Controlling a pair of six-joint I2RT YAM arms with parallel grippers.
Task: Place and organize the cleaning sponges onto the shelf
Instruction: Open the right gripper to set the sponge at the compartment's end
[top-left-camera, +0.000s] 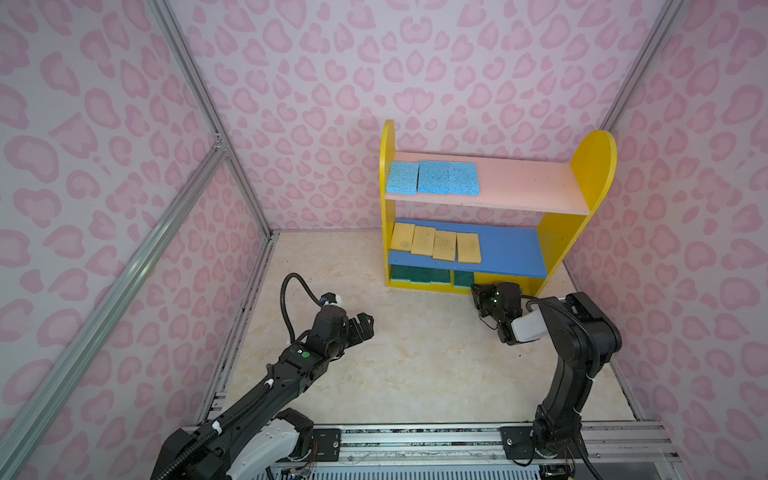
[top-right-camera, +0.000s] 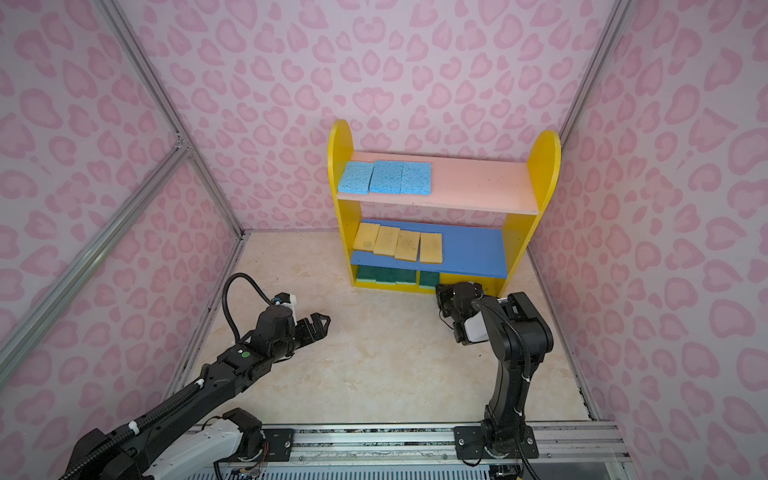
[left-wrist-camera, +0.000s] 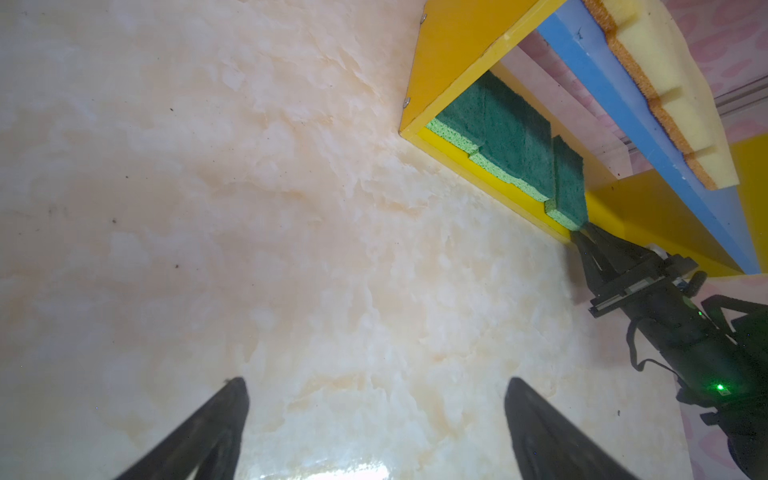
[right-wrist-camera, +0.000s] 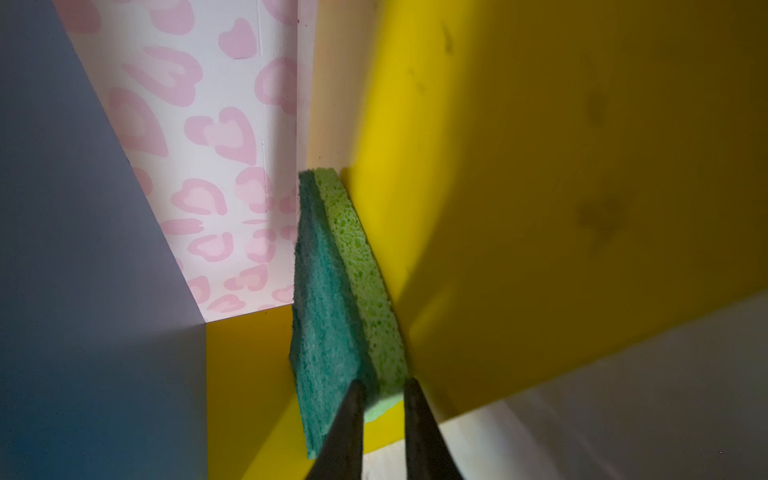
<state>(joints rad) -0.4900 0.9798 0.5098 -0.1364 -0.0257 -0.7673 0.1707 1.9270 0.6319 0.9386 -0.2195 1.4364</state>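
I have the shelf (top-left-camera: 592, 174) at the far right of the tabletop (top-left-camera: 395, 374), backed against the rear wall (top-left-camera: 332, 83). Three blue sponges (top-left-camera: 432, 178) lie side by side at the left end of its pink board (top-left-camera: 519, 183). Four yellow sponges (top-left-camera: 434, 245) sit in a row on the blue board (top-left-camera: 511, 249) below, also towards the left.

The green sponges (top-left-camera: 419, 274) on the yellow base (right-wrist-camera: 540, 187) are mostly hidden under the blue board in both top views, where I get only their near strip. The left wrist view shows more. Three lie touching in a row, and a fourth green sponge (left-wrist-camera: 569, 187) lies just to their right, with a sliver of base between.

My right gripper (left-wrist-camera: 582, 232) reaches the near edge of that fourth sponge. In both top views its own wrist covers the fingertips, so I cannot judge the grip from there. In the right wrist view the fingers (right-wrist-camera: 353, 415) stand close together. One is on the dark scouring face and the other on the pale green underside, pinching the sponge's near corner. The frame edge cuts off the rest of them, and part of the base is smeared. The sponge's far end rests on the base, but I cannot tell whether its near end is lifted.

My left gripper (top-left-camera: 365, 326) hangs over bare tabletop, left of the shelf and well apart from it. Its fingers are spread wide with nothing between them, and its own view shows only their tips.
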